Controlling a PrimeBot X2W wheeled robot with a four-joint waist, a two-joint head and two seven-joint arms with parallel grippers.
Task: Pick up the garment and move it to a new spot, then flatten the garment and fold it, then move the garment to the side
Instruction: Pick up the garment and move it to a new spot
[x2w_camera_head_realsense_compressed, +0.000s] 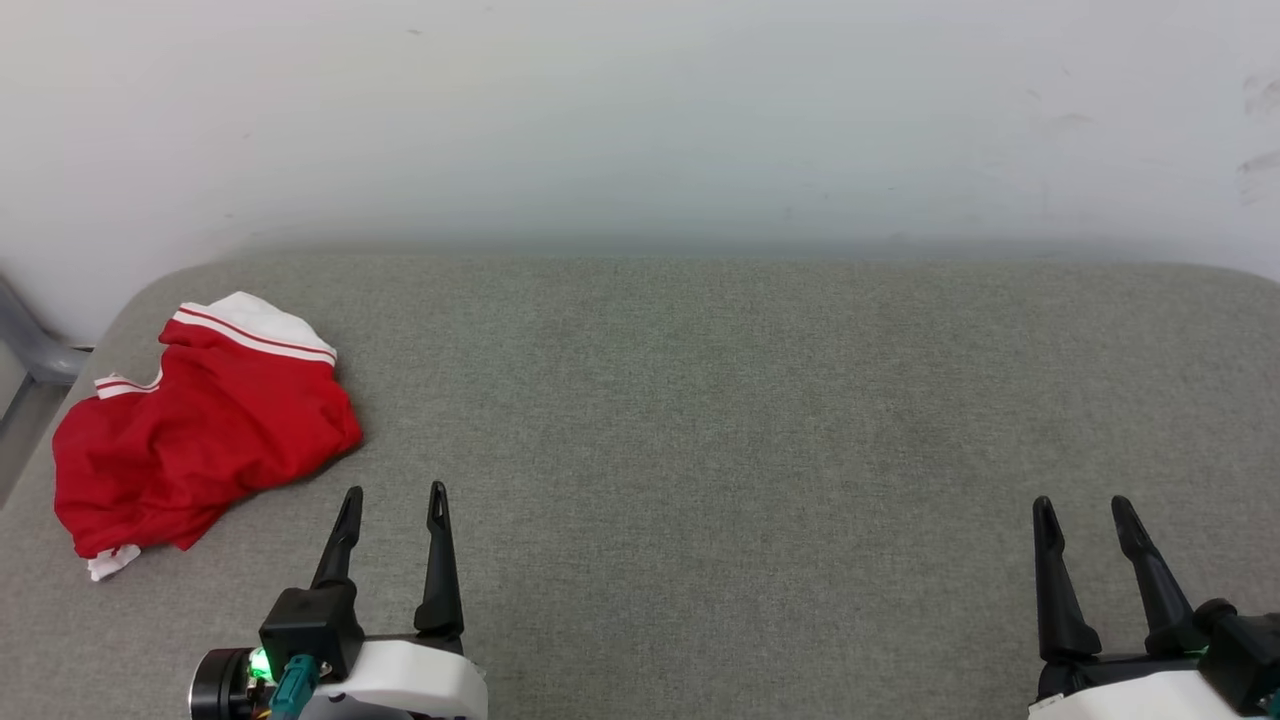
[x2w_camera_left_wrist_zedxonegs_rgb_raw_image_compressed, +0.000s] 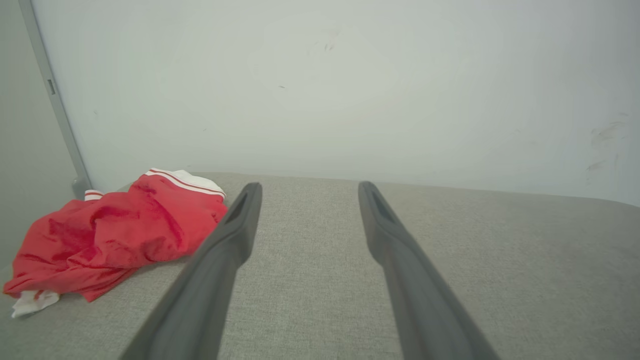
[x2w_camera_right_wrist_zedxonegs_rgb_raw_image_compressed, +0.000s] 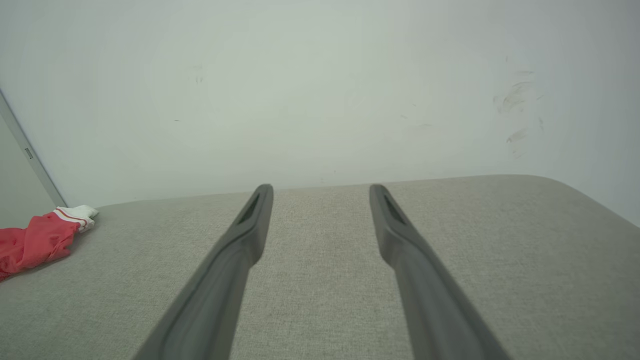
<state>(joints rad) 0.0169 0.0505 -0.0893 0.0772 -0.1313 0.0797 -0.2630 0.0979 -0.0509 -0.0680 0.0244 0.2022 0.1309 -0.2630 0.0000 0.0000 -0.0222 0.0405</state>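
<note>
1. Two tools, both empty: left tool (x2w_camera_head_realsense_compressed: 395, 489) and right tool (x2w_camera_head_realsense_compressed: 1082, 500). Each has its long dark fingers parted a moderate way with nothing between them. Both sit at the near side of the grey fabric-covered desk (x2w_camera_head_realsense_compressed: 750, 400).
2. Bright red jersey T-shirt with white sleeves and striped trim (x2w_camera_head_realsense_compressed: 200, 440) lies in a crumpled heap at the desk's far-left corner, close to the edge. White sleeve points toward the pale wall (x2w_camera_head_realsense_compressed: 640, 120). No lettering visible.
3. Left tool is near the T-shirt, not touching. Right tool is well apart from it.
4. Step, as judged: the first one. Pick-up not yet begun, nothing flattened or folded.
5. Next move likely calls for the left tool to swing left, drop onto the bunched red cloth and pinch a fold. The heap sits near the edge and could slide off.
</note>
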